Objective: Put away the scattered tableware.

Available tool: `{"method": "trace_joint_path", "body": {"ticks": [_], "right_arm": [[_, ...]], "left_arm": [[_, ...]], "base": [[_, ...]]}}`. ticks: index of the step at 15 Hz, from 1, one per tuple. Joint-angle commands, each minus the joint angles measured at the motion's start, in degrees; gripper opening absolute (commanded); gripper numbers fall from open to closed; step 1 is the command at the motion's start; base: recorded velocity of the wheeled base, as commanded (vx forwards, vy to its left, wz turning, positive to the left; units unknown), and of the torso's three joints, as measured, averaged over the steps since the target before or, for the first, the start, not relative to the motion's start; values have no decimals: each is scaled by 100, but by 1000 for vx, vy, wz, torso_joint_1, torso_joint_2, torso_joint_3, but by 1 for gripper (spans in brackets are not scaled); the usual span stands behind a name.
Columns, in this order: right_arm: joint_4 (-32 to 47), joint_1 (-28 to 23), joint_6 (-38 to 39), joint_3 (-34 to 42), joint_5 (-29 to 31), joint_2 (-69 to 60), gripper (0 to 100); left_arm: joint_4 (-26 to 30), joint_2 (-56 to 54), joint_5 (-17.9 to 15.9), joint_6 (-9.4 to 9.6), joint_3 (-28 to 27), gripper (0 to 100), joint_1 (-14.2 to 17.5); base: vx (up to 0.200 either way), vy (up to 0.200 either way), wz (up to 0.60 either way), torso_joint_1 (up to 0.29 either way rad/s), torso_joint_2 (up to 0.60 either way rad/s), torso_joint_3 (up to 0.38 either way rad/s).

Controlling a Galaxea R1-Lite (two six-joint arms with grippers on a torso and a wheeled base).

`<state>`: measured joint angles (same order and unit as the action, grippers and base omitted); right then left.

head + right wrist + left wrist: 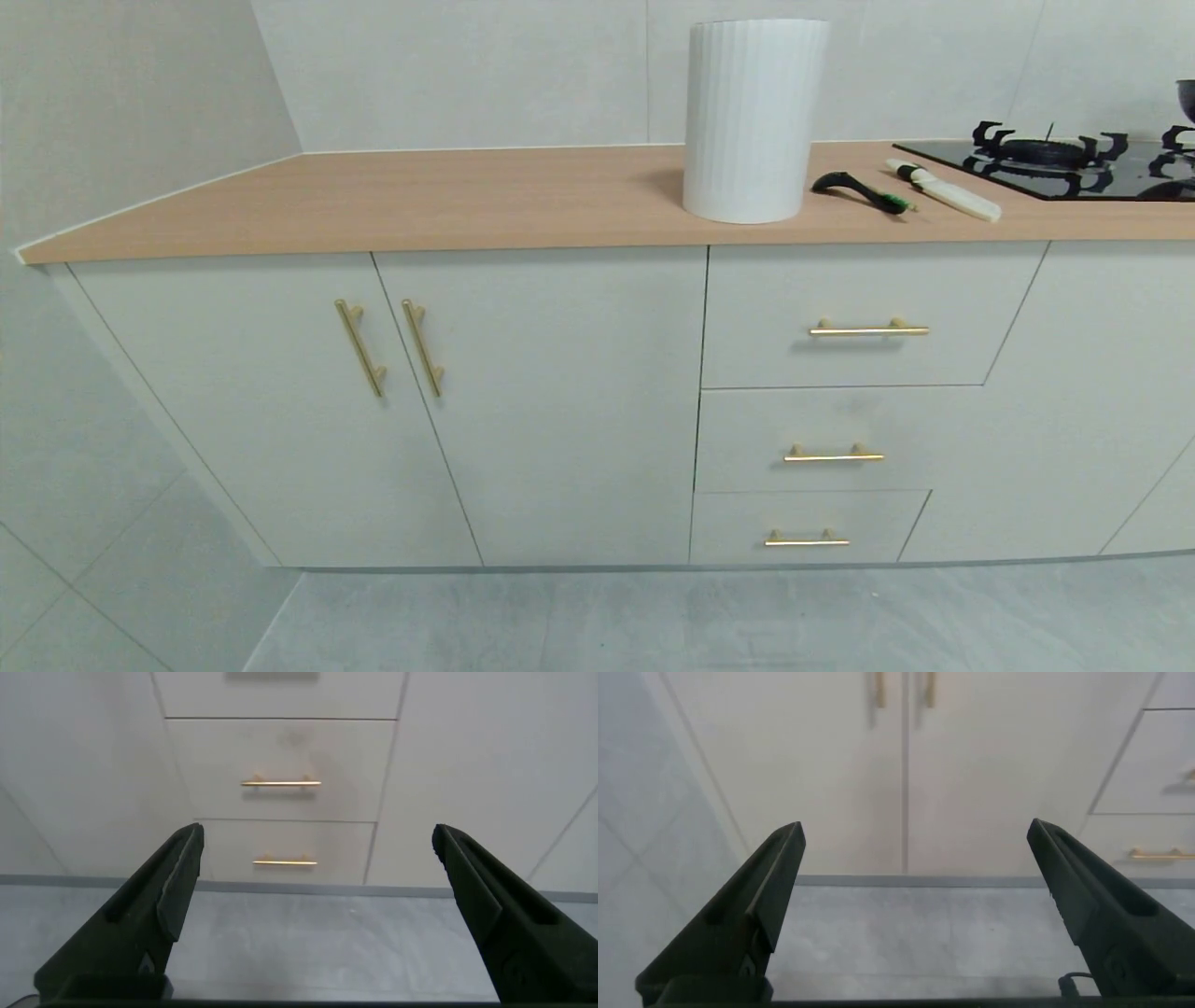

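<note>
Peeler [859,191], knife [943,189] flat on worktop [467,201], just right of white canister [754,121]; long axes near parallel, slanting away from canister. Left pincer [913,829], right pincer [316,831] spread, empty, well below canister. Right pincer faces drawers [280,756]: judged nearer

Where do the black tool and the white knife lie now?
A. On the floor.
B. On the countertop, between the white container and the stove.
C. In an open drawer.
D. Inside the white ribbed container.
B: the black tool and the white knife lie flat on the countertop, with the white ribbed container on one side and the stove on the other.
</note>
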<state>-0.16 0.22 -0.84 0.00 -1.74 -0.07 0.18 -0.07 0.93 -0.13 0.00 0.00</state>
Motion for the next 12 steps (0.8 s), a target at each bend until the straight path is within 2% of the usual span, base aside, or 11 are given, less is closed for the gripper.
{"method": "trace_joint_path", "body": {"ticks": [1, 10, 12], "right_arm": [[-2, 4, -4, 0, -1, 7, 100], [-2, 4, -4, 0, -1, 7, 100], [-2, 4, -4, 0, -1, 7, 100]], "left_arm": [[-1, 7, 4, -4, 0, 100, 0], [-1, 7, 4, -4, 0, 100, 0], [-1, 7, 4, -4, 0, 100, 0]], "base": [[0, -200, 0, 2, 7, 7], [0, 0, 0, 0, 0, 0], [200, 0, 0, 2, 5, -2]]}}
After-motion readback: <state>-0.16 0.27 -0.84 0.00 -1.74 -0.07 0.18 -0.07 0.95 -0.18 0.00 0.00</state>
